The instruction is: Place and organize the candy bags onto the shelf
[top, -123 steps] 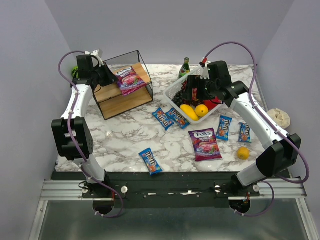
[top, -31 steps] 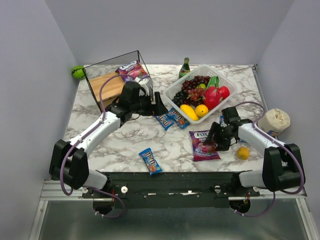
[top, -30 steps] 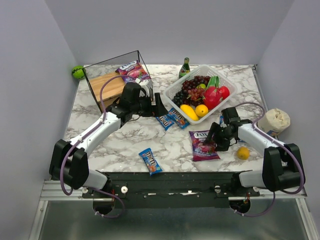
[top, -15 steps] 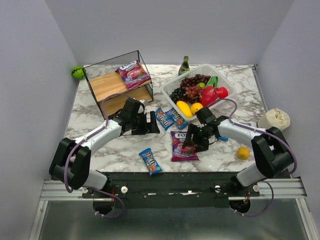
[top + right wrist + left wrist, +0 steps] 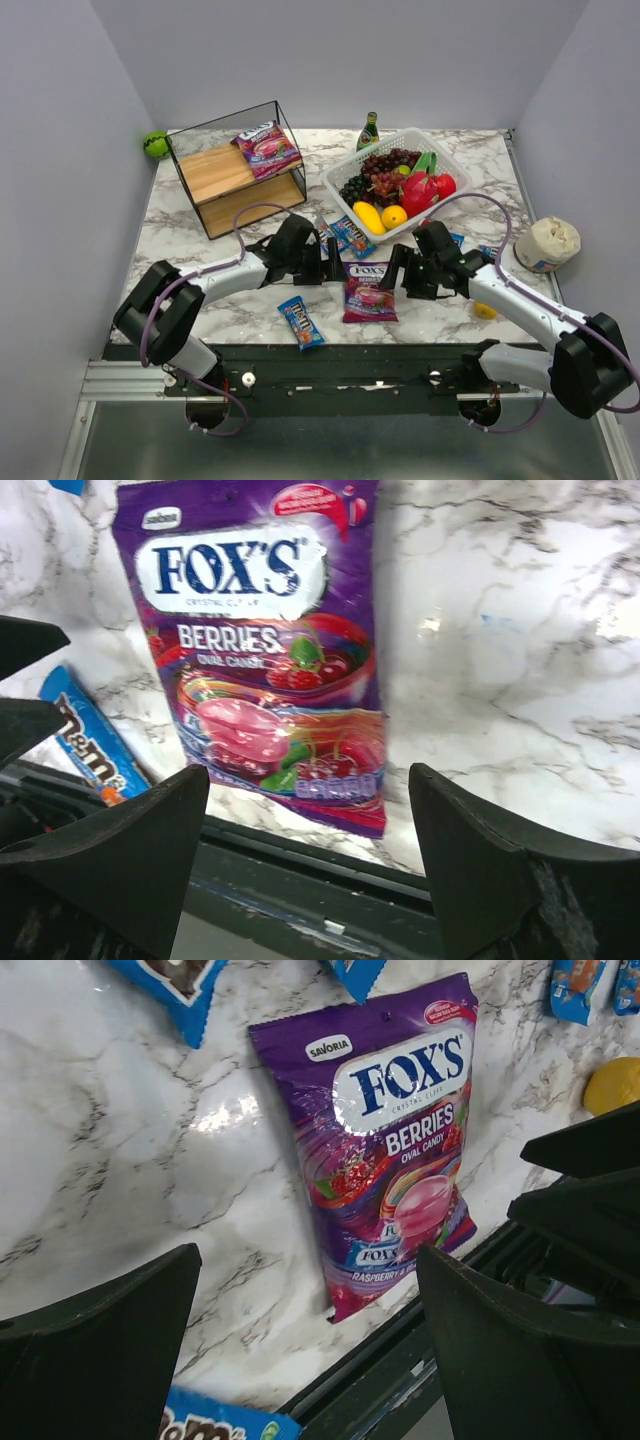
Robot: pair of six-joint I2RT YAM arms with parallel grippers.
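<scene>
Two grippers. The left gripper (image 5: 328, 263) has its jaws wide and empty, just left of the loose purple bag (image 5: 368, 291). The right gripper (image 5: 308, 775) also has wide, empty jaws, just right of it.

Two purple bags. The loose one lies flat on the marble table (image 5: 200, 235), and the second purple bag (image 5: 267, 148) is on the top board of the shelf (image 5: 213, 171).

Five blue packets, all on the table:
- front blue packet (image 5: 301, 322)
- paired blue packets (image 5: 352, 236)
- far blue packets (image 5: 572, 990), two by the right arm

Half a second ago the right jaws were on the loose bag. They have now moved off it, and the left gripper has drawn nearer.
</scene>
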